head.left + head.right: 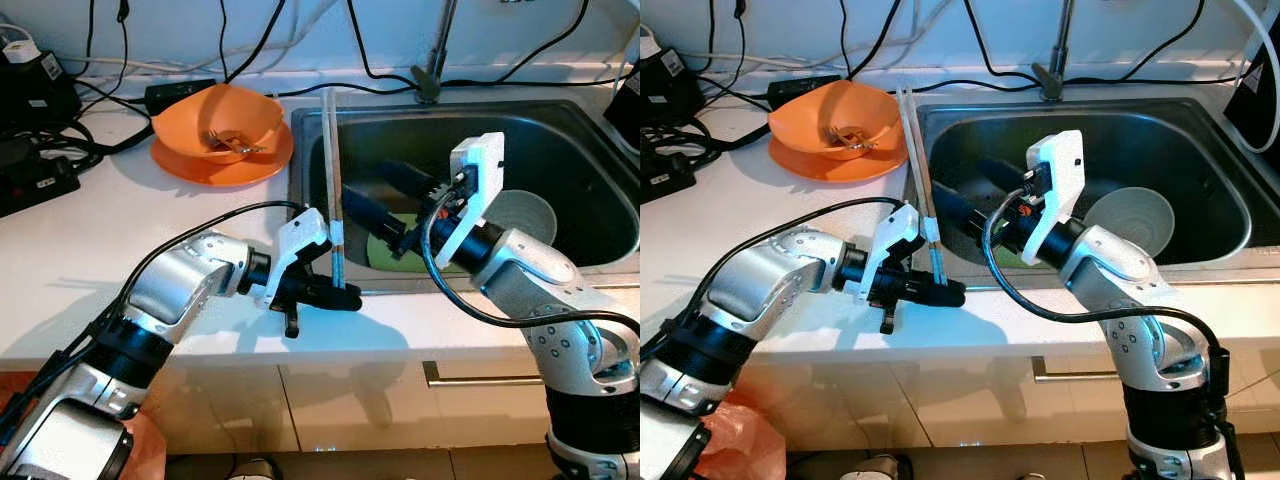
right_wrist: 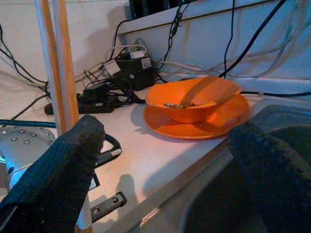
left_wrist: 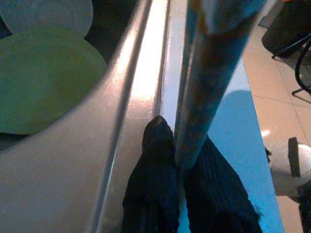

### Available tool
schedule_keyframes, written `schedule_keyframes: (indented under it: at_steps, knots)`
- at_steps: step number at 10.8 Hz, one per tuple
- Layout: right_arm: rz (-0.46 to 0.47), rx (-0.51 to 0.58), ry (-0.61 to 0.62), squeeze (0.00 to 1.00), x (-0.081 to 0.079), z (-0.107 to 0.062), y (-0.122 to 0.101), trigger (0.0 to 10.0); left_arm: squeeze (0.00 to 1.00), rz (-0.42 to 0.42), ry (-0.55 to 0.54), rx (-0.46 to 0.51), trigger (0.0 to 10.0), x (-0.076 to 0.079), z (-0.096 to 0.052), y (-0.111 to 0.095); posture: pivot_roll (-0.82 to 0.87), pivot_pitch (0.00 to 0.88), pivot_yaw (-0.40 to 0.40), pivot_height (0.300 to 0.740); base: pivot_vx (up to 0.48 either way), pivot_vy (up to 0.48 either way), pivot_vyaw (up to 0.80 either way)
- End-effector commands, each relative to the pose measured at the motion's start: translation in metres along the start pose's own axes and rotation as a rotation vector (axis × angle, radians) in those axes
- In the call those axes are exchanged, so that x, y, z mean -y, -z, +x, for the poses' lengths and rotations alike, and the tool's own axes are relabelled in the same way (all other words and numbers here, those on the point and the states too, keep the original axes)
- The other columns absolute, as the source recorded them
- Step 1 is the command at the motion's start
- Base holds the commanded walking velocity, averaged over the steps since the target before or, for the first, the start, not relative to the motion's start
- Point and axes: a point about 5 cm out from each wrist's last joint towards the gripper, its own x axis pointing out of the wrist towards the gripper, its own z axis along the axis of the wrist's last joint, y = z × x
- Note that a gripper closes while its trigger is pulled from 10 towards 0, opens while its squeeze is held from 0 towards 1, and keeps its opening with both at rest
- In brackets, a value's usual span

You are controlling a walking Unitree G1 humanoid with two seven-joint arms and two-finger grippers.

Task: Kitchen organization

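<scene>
A pair of long wooden chopsticks stands upright in the air, and my left gripper is shut on its lower end at the sink's front left corner. In the left wrist view the black fingers pinch the chopsticks. My right gripper hangs open over the sink, pointing left toward the chopsticks. In the right wrist view its fingers are wide apart, with the chopsticks just beside one finger.
An orange bowl holding a fork sits on an orange plate on the counter to the left of the sink. A green plate and a pale bowl lie in the sink. Power strips and cables crowd the back left.
</scene>
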Motion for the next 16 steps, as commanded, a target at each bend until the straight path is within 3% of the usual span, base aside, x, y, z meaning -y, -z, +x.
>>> schedule_keyframes:
  at_steps: [1,4,8,15,16]
  knots:
    - [-0.015,0.014,-0.053,0.00,-0.006,0.004,-0.005,10.0,0.00,-0.001,0.007,-0.019,0.0,-0.001,0.003,-0.001,0.01,0.088,0.074,0.740,0.000,0.000,0.00]
    - [-0.019,0.040,-0.019,0.00,0.004,-0.011,-0.013,10.0,0.00,-0.021,-0.029,0.007,0.0,-0.010,-0.002,-0.003,0.00,0.086,0.078,0.740,0.000,0.000,0.00]
    - [0.018,0.103,-0.076,0.00,-0.003,-0.015,-0.022,10.0,0.00,-0.028,-0.056,0.016,0.0,-0.019,-0.003,-0.005,0.00,0.089,0.080,0.740,0.000,0.000,0.00]
    - [0.082,0.062,-0.202,0.00,-0.015,-0.002,-0.013,10.0,0.00,0.031,0.013,0.000,0.3,-0.014,0.014,-0.013,0.00,0.092,0.077,0.740,0.000,0.000,0.00]
    - [0.087,0.056,-0.209,0.00,-0.015,0.000,-0.011,1.7,0.00,0.036,0.017,-0.002,0.3,-0.013,0.014,-0.013,0.00,0.093,0.075,0.740,0.000,0.000,0.00]
